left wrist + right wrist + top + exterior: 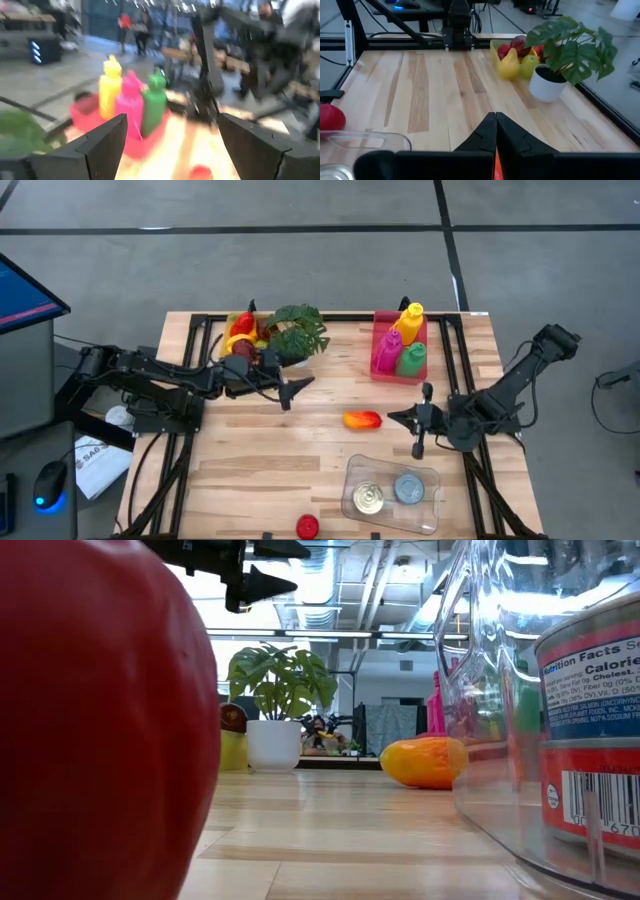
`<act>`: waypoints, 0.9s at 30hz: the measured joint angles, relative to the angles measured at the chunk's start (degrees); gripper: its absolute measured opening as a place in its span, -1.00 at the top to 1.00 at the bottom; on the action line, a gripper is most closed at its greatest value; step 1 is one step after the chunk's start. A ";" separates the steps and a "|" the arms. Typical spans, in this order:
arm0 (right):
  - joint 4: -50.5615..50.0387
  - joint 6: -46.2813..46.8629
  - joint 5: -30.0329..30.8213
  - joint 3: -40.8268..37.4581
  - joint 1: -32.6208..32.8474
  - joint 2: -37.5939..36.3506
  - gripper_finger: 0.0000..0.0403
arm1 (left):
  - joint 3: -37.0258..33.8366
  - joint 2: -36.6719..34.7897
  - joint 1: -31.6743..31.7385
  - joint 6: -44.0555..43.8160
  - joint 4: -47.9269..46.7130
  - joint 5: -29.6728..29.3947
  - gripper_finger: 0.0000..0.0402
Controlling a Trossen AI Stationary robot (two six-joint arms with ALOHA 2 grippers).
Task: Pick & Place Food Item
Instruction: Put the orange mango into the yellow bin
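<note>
An orange-red fruit [363, 420] lies on its side on the wooden table, right of centre; the low view shows the fruit [425, 761] too. My right gripper [396, 417] hangs shut just right of the fruit and above it, touching nothing. In the right wrist view its shut fingers [496, 131] point across the table, with a sliver of the orange fruit [496, 169] below them. My left gripper [293, 392] stands open and level near the plant, with nothing between its fingers [107, 142].
A clear container [393, 492] with two cans sits near the front edge, and a red fruit [307, 526] lies left of it. At the back stand a pink tray of bottles [400, 345], a potted plant [295, 330] and a fruit bowl [243, 335].
</note>
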 joint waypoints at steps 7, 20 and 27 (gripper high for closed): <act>0.08 -0.31 4.37 0.00 3.29 0.68 1.00 | -0.02 7.38 -0.81 0.61 1.15 9.00 -0.52; 0.09 -0.46 4.39 0.00 4.04 0.66 1.00 | -0.07 23.10 -0.72 1.01 9.43 10.27 -0.52; 0.09 -0.49 4.39 0.00 4.00 0.66 1.00 | 0.03 30.45 -0.72 0.99 18.02 10.38 -0.52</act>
